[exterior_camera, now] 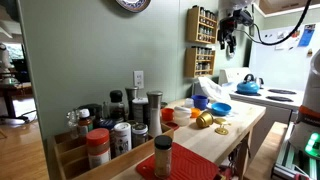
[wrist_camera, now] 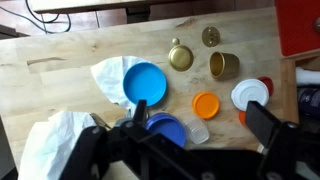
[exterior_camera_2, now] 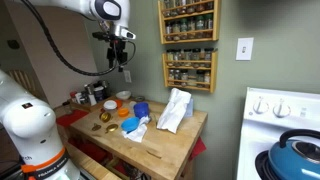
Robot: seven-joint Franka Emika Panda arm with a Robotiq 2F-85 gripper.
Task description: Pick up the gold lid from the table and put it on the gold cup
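Judging handling first: gold lid (wrist_camera: 180, 57) looks like thin sheet metal, so prob. light, rigid, not fragile. Polished finish is likely slippery under the pads. Low profile means little wall to pinch. Best bet: straddle it and close across the rim, or use the small nub at its edge if that's a knob (too small to tell).

Appearance: round, shiny gold, flattish, approx. same width as the mouth of the gold cup (wrist_camera: 223, 66).

Location: on tabletop (wrist_camera: 60, 50), just beside gold cup, not touching, on the cup's side toward the blue bowl (wrist_camera: 145, 82). Smaller gold piece (wrist_camera: 210, 36) also sits near the cup, so don't confuse them.

Hand (wrist_camera: 180, 140): fingers spread apart, empty, well above the cup.
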